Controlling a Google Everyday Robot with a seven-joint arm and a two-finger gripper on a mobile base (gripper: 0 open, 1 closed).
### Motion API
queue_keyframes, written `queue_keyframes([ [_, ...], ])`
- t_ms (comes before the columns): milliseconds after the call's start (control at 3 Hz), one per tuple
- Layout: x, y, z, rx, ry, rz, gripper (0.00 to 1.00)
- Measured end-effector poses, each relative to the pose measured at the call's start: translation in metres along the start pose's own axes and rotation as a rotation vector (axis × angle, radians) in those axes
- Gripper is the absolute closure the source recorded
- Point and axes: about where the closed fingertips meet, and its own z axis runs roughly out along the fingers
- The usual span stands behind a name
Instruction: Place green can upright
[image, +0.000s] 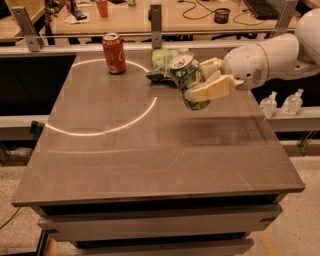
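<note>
Green can (189, 80) is clamped across its body by the gripper (197, 80) above the table's (150, 160) far right, top tilted slightly left, likely for base-first lowering, well apart from the red can (114, 53).

One green can (189, 80) (in pincer (196, 80), above table (125, 165)), one red can (114, 53), one snack bag (162, 62), two bottles (269, 104).

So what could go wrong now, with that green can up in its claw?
The claw grips the green can tilted, in the air above the table. If released like this, it would likely land on its edge and topple or roll. The green snack bag lies just behind; set down there, the can might catch on it and tip. The red can stands farther off, so hitting it seems unlikely.
</note>
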Motion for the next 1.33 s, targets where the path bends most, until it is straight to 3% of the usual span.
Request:
queue_keyframes([
  [333, 0.010, -0.001, 0.000, -0.018, -0.117, 0.035, 1.00],
  [667, 0.026, -0.002, -0.001, 0.006, -0.181, 0.065, 1.00],
  [1333, 0.026, -0.001, 0.001, 0.024, -0.175, 0.033, 1.00],
])
